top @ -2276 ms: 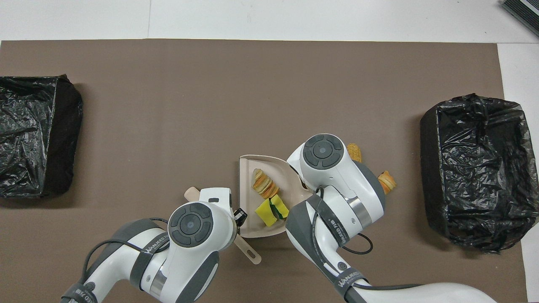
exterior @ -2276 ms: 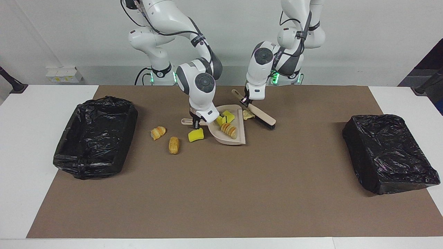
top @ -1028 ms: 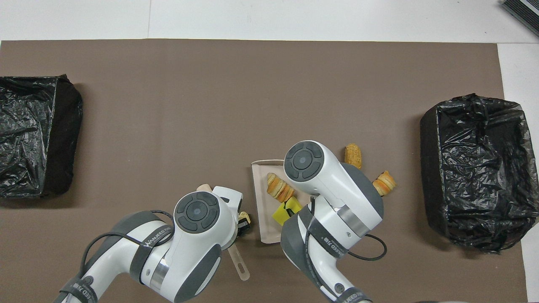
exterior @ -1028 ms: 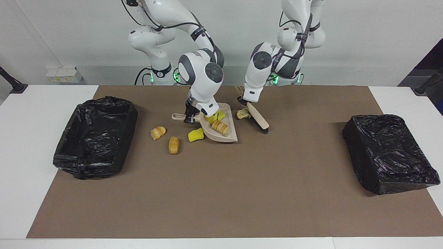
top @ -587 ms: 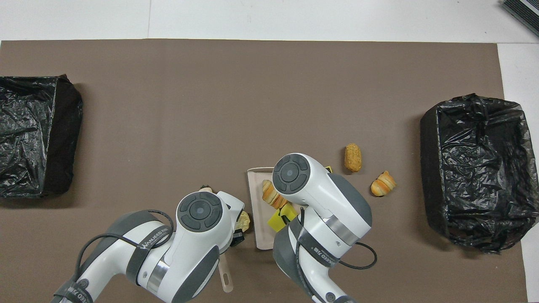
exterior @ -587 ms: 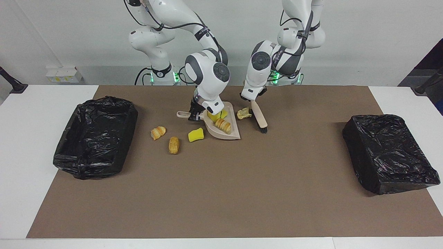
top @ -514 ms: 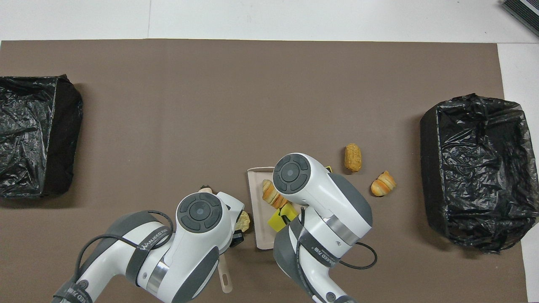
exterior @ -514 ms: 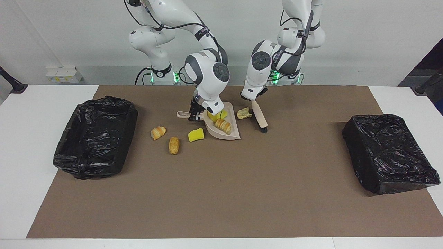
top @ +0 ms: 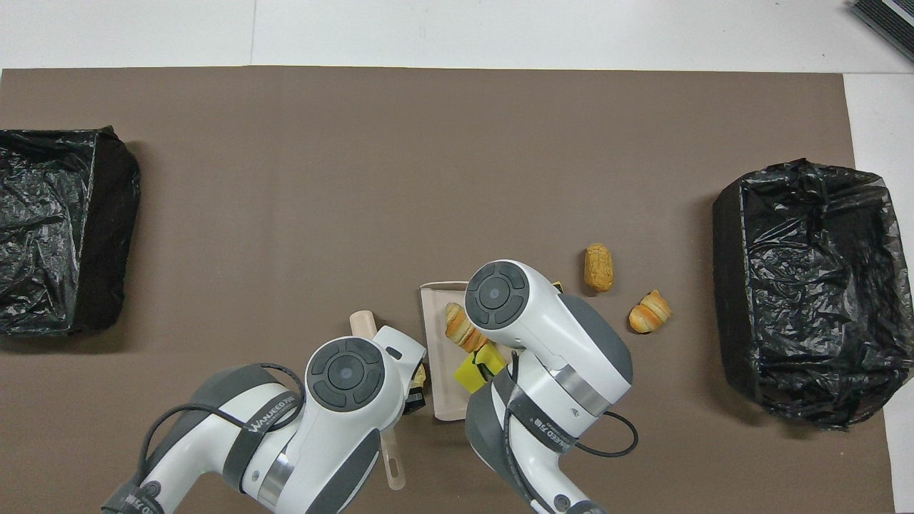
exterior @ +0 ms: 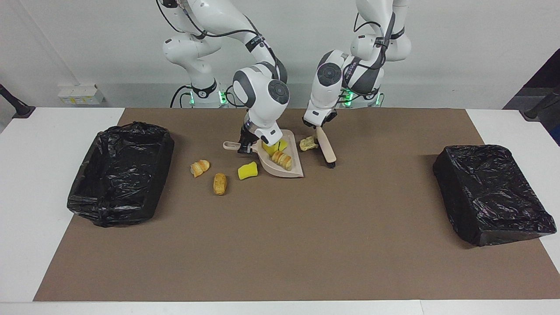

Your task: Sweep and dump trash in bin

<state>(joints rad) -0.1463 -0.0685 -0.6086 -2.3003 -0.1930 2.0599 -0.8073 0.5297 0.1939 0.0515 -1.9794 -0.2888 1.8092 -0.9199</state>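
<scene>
Centrally, white table point(exterior: 26, 183) under brown mat point(exterior: 280, 245), plain white wall point(exterior: 459, 52), right claw point(exterior: 244, 148) grasping beige plastic dustpan point(exterior: 292, 169), left claw point(exterior: 316, 125) grasping wooden-handled brush point(exterior: 327, 151).

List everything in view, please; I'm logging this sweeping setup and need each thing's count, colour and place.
Bins: two, lined in black plastic, one at each end of the mat.
Mat: one, brown, over the white table.
Dustpan: one, beige, mid-mat near the robots.
Scraps in the dustpan: at least two, yellow sponge and tan bread.
Scraps on the mat: a yellow sponge and two tan bread pieces toward the right arm's end; one pale piece between dustpan and brush.
Brush: one, beige handle, dark bristles.
Right gripper: shut on the dustpan's handle.
Left gripper: shut on the brush.
</scene>
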